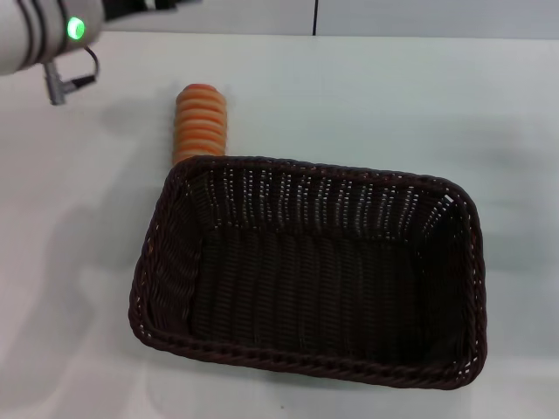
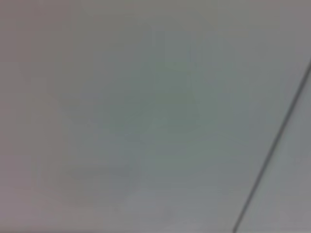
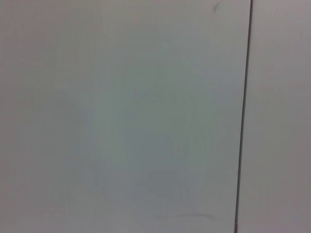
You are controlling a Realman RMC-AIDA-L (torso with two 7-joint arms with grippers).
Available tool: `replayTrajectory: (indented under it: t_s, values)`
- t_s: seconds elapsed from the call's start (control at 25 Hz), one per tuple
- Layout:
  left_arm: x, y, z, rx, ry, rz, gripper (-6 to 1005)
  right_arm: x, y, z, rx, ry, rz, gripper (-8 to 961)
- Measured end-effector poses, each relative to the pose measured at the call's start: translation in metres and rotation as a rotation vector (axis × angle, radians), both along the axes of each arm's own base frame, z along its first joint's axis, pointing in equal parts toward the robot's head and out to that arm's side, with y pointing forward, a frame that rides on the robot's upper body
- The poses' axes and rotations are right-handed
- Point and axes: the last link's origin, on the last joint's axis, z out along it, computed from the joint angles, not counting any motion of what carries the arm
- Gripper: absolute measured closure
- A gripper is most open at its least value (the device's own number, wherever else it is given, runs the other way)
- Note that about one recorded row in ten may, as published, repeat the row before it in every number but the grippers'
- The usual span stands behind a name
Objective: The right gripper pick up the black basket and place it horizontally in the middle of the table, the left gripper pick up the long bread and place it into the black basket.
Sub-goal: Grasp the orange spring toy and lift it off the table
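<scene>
The black basket lies lengthwise across the middle of the white table in the head view, upright and with nothing in it. The long bread, ridged in orange and cream, lies on the table just behind the basket's far left corner, one end hidden by the rim. At the top left corner the left arm's green-lit ring and metal connector show; the left gripper itself is out of view. The right gripper shows in no view. Both wrist views show only plain white surface with a dark seam.
A dark seam runs up the wall behind the table's far edge. Bare tabletop lies to the left and right of the basket and behind it on the right.
</scene>
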Motion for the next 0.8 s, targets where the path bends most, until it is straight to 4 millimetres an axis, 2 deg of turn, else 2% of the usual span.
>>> replayTrajectory:
  t_s: [0.16, 0.32, 0.36, 0.8]
  values:
    - [0.001, 0.012, -0.02, -0.098, 0.052, 0.062, 136, 0.0, -0.003, -0.009, -0.039, 0.002, 0.014, 609]
    - [0.001, 0.015, -0.025, -0.12, 0.066, 0.077, 136, 0.0, -0.007, -0.014, -0.052, -0.008, 0.033, 609]
    - [0.002, 0.03, -0.045, -0.196, 0.123, 0.129, 136, -0.001, -0.007, -0.015, -0.055, -0.01, 0.035, 609]
    - [-0.002, 0.051, -0.075, -0.287, 0.205, 0.216, 136, -0.002, -0.011, -0.02, -0.073, -0.021, 0.049, 610]
